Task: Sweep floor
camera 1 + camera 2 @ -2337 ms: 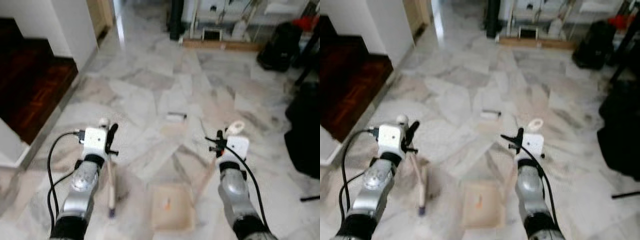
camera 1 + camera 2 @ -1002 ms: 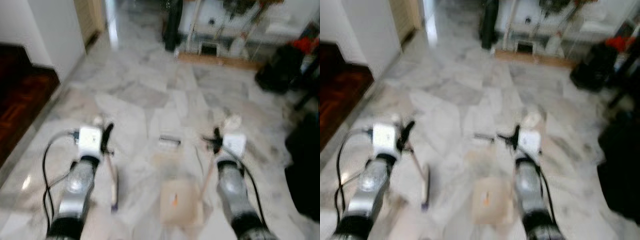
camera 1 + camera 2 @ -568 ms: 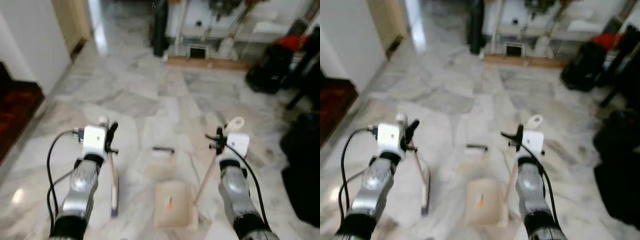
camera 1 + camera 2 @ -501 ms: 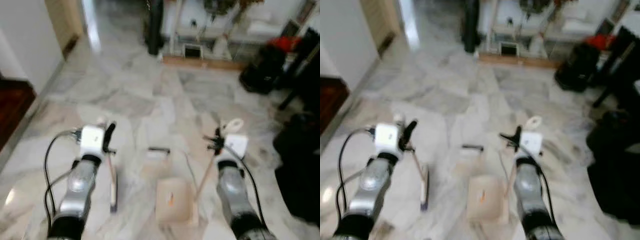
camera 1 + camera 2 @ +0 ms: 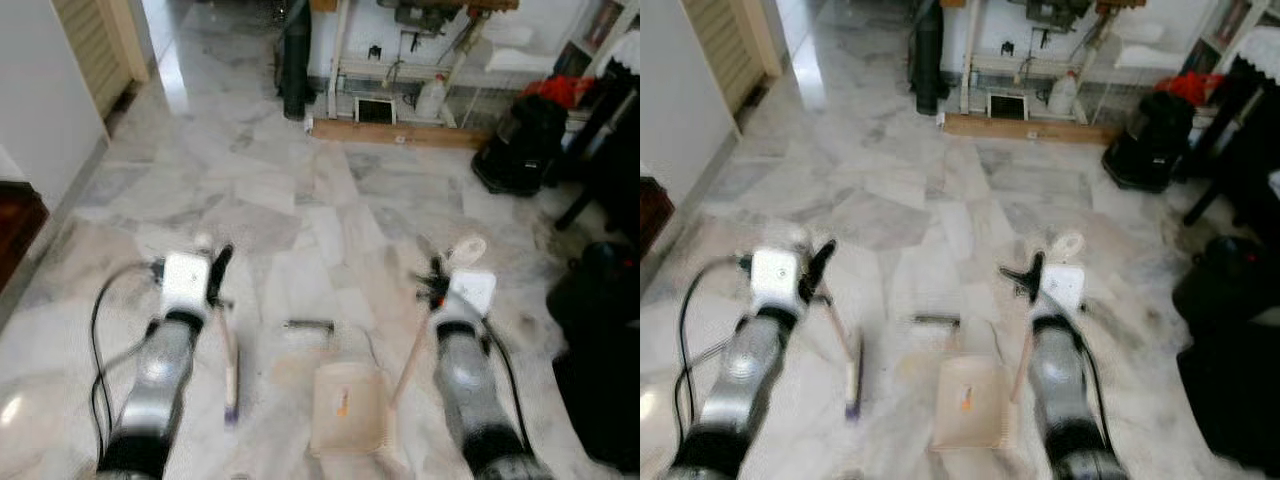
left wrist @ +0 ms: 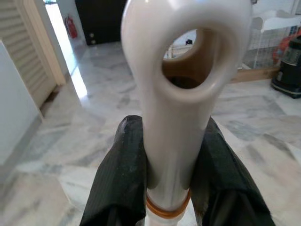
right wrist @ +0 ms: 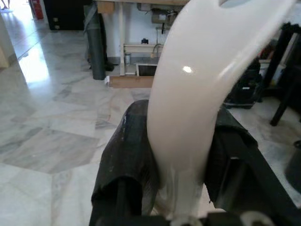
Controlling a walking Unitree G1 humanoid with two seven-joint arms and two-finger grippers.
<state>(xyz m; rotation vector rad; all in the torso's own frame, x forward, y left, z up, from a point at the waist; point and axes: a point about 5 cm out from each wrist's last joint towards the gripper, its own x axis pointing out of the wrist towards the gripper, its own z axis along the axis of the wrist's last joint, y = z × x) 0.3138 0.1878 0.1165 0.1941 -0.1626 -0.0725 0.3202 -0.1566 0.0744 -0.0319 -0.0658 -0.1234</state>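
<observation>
My left gripper (image 5: 218, 276) is shut on a hand brush (image 5: 229, 360) whose shaft slants down to the marble floor. In the left wrist view, both black fingers (image 6: 123, 174) clamp its white looped handle end (image 6: 181, 89). My right gripper (image 5: 436, 281) is shut on the long handle (image 5: 407, 362) of a beige dustpan (image 5: 345, 410) resting on the floor between my arms. The right wrist view has the fingers (image 7: 126, 162) pressed around that white handle top (image 7: 197, 94). An orange scrap (image 5: 341, 404) lies in the pan. A small dark-and-white piece of litter (image 5: 308, 327) lies just beyond the pan.
A white wall (image 5: 40, 90) and a dark wooden step (image 5: 15, 225) stand on the left. Ahead are a wooden plank (image 5: 395, 132), a black cylinder (image 5: 293, 70) and a cluttered rack. Black bags (image 5: 520, 145) and a black object (image 5: 600, 370) crowd the right side.
The camera has advanced and swung right: the dark step slid off to the left and the litter now lies closer to the dustpan. Both grippers kept their hold.
</observation>
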